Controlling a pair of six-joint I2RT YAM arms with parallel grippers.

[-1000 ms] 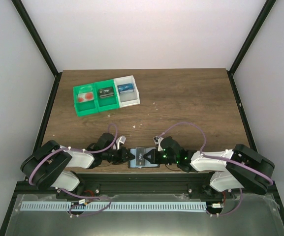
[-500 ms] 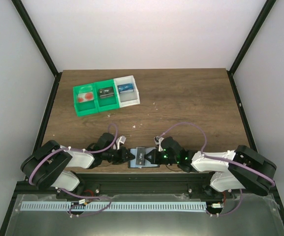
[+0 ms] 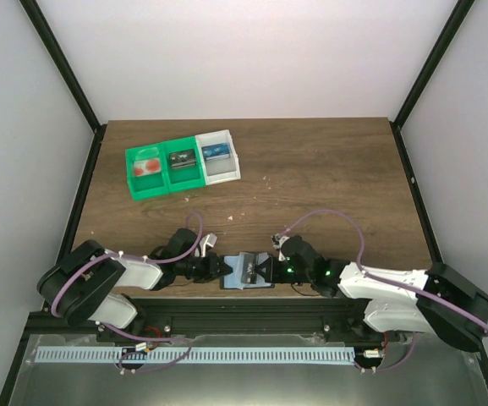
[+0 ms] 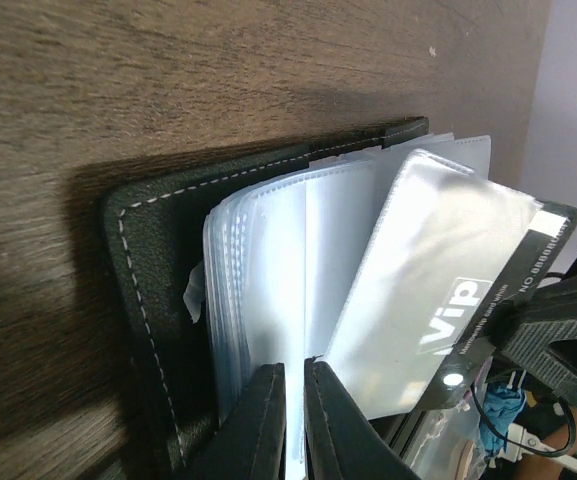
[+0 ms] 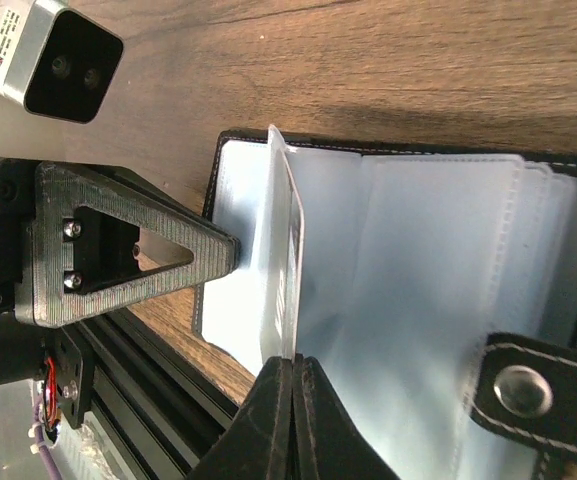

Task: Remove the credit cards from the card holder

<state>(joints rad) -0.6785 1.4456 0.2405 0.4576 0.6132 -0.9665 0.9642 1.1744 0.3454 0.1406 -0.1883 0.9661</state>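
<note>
The holder (image 3: pixel 245 272) lies open at the near edge of the worktop (image 3: pixel 328 169), between the two arms, with its clear leaves fanned upward. The left pincer (image 4: pixel 293 388) is all but closed, pinching one of those clear leaves. The right pincer (image 5: pixel 293 385) is clamped on the edge of a dark grey card (image 4: pixel 418 290) marked "ViP". The card stands tilted above the leaves, its lower end down among them. The holder's snap tab (image 5: pixel 528 390) shows just beside the right pincer. A green-and-white tray (image 3: pixel 167 167) sits well apart, toward the far left of the worktop.
</note>
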